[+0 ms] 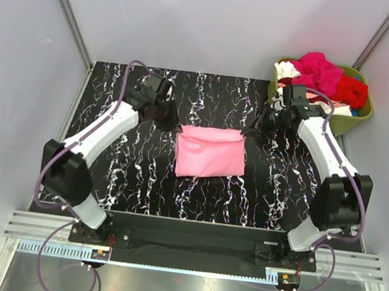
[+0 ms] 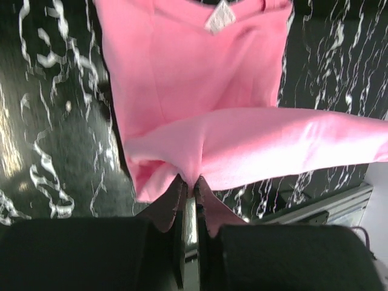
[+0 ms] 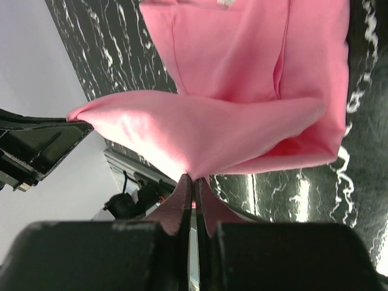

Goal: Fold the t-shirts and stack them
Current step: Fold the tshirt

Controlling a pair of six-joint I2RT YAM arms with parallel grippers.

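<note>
A medium pink t-shirt [image 1: 211,155] lies folded into a rectangle in the middle of the black marbled table [image 1: 106,170]. My left gripper [image 1: 172,125] pinches its far left corner. In the left wrist view the jaws [image 2: 193,180] are closed on a raised fold of the pink cloth [image 2: 200,73], whose white neck label [image 2: 219,18] shows at the top. My right gripper [image 1: 251,132] pinches the far right corner, and in the right wrist view its jaws [image 3: 194,177] are shut on a lifted flap of the same tee [image 3: 242,60]. The held edge hangs above the flat layer.
An olive-green tub [image 1: 360,116] stands at the back right, just behind the right arm, heaped with magenta [image 1: 321,70], red [image 1: 354,90] and white [image 1: 285,70] tees. Grey walls close in the table on the left, back and right.
</note>
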